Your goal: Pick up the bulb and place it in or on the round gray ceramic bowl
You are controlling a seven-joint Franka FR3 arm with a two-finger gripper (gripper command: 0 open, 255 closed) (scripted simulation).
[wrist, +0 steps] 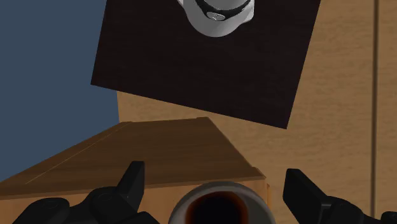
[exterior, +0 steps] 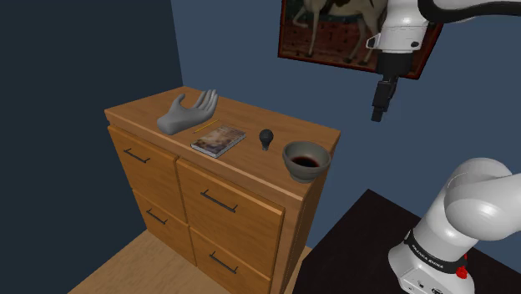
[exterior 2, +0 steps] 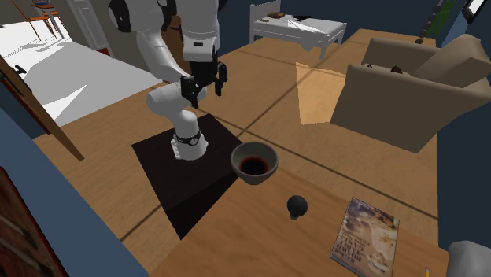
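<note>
— Where's the small dark bulb [exterior: 266, 138]?
— On the wooden dresser [exterior: 253, 155], beside the round grey bowl [exterior: 306, 160]. The black gripper [exterior: 380, 107] hangs high off to one side of it, spread and empty; reaching across, it might knock the bowl or roll the bulb.

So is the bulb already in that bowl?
Not in: the bulb stands on the dresser top beside the bowl, whose dark reddish inside holds nothing.
</note>
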